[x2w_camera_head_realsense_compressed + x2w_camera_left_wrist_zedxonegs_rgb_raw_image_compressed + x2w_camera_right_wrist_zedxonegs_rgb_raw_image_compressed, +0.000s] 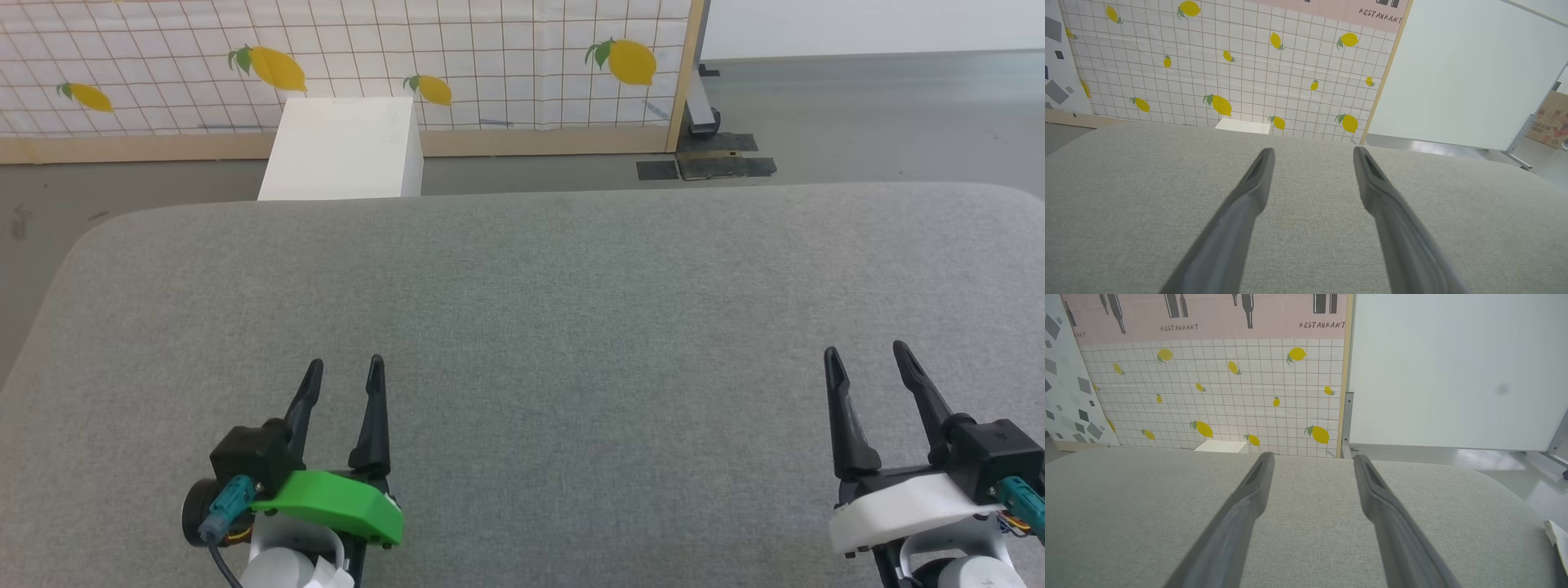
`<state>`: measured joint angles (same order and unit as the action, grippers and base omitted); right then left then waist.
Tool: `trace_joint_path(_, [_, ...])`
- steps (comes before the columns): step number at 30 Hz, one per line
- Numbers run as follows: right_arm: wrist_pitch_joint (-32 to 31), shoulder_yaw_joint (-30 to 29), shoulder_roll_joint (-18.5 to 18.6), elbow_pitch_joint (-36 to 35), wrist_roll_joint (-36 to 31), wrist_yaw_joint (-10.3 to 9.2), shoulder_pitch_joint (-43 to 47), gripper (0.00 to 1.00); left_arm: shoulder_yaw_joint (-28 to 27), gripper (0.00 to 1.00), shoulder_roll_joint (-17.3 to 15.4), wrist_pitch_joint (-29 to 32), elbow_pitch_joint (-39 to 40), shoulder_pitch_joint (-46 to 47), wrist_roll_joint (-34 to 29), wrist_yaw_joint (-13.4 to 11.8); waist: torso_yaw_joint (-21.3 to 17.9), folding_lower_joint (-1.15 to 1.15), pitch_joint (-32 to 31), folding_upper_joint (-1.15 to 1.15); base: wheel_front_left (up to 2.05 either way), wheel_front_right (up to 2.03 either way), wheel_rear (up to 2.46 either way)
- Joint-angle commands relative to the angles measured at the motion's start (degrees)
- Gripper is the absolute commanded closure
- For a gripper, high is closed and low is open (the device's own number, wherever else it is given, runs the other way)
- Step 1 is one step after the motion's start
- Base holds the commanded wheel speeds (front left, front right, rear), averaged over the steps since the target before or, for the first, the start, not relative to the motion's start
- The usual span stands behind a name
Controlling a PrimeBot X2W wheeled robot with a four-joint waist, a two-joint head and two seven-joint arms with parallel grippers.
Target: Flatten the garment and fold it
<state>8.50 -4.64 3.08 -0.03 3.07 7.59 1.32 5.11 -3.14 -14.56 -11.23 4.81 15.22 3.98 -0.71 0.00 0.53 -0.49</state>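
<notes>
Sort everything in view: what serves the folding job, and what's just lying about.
For the job: left gripper and right gripper, both open; grey table.
Lying about: white box; lemon screen; white board.

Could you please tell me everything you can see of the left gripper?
The left gripper sits at the lower left of the head view, above the near part of the grey fabric-covered table. Its two long, dark, tapering fingers point away from the robot and stand apart, with nothing between them. Behind them are a bright green plastic-looking cover, a teal connector and a black cable. It does not touch the fabric.
</notes>
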Motion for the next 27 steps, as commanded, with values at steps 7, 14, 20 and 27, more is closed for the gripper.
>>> trace_joint_path(7, [0.0, 0.0, 0.0, 0.0, 0.0, 0.01, 0.0, 1.00, 0.0, 1.00, 0.0, 0.2, 0.0, 0.0, 0.0, 0.0, 0.0, 0.00, 0.0, 0.00, 0.00, 0.00, 0.00])
trace_joint_path(14, [0.0, 0.0, 0.0, 0.0, 0.0, 0.01, 0.0, 1.00, 0.0, 1.00, 0.0, 0.2, 0.0, 0.0, 0.0, 0.0, 0.0, 0.00, 0.0, 0.00, 0.00, 0.00, 0.00])
trace_joint_path(20, [-0.1, 0.0, 0.0, 0.0, 0.0, 0.01, 0.0, 1.00, -0.1, 1.00, 0.0, 0.3, 0.1, 0.0, -0.1, 0.0, 0.0, 0.00, 0.0, 0.01, 0.00, 0.00, 0.00])
trace_joint_path(27, [-0.5, 0.3, 0.0, 0.0, -0.2, 0.00, -0.1, 1.00, -0.4, 1.00, 0.0, 1.1, 0.7, -0.3, -1.0, -0.3, 0.1, 0.00, 0.0, 0.03, 0.00, 0.00, 0.00])
